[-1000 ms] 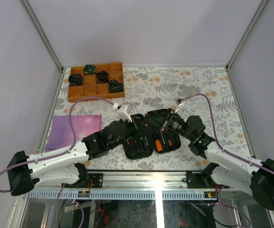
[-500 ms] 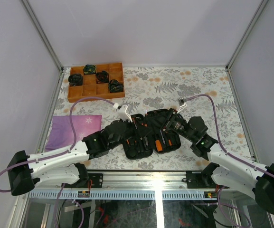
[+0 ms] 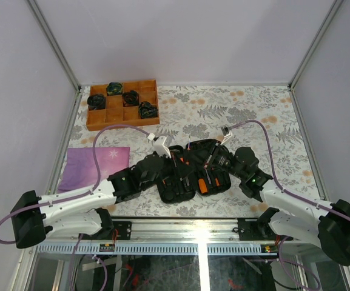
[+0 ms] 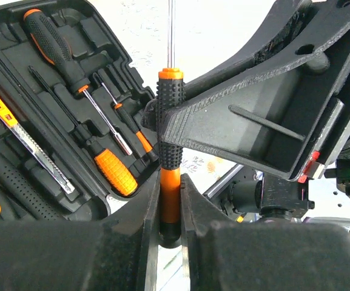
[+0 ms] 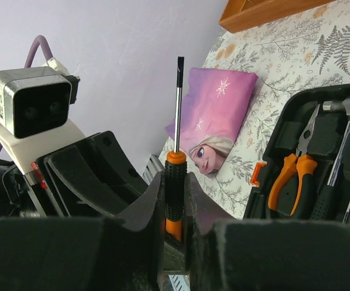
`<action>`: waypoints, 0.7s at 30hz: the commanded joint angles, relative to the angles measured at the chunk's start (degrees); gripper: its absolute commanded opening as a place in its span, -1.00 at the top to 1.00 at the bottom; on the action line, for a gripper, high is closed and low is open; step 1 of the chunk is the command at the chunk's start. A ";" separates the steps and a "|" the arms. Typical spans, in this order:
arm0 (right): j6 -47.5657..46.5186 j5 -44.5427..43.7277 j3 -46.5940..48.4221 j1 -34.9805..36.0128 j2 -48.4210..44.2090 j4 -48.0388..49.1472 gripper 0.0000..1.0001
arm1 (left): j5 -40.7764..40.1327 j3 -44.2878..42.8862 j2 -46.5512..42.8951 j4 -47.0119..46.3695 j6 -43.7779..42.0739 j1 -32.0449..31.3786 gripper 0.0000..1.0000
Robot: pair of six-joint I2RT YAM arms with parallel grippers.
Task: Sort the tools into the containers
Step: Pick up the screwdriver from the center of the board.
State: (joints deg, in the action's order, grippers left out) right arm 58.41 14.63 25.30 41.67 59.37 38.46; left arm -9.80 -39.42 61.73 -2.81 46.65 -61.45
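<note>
the flower-patterned desk carries an open black tool case near its front edge, between the two arms. a brown wooden tray sits at the far left corner, and a pink cloth lies left of the case.

both hands meet over the case. the left hand is clamped on the lower, orange part of a screwdriver. the right hand is closed on the black knurled part of the same handle. the screwdriver is lifted clear of the moulded slots, its steel shaft pointing away from both hands.

in the case lie orange-handled pliers beside a hammer. the other half holds a long black-and-orange screwdriver, a stubby orange-handled driver and an orange knife.
</note>
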 commanded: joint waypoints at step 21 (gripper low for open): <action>-13.12 -25.30 12.70 0.43 -0.96 -40.54 0.93 | -16.94 4.15 -9.24 32.20 11.46 1.24 -0.21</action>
State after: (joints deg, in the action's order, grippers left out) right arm 50.78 -5.65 34.65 42.22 57.89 4.01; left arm -21.43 -37.19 52.88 20.23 52.18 -60.75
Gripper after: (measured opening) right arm 0.101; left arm 0.604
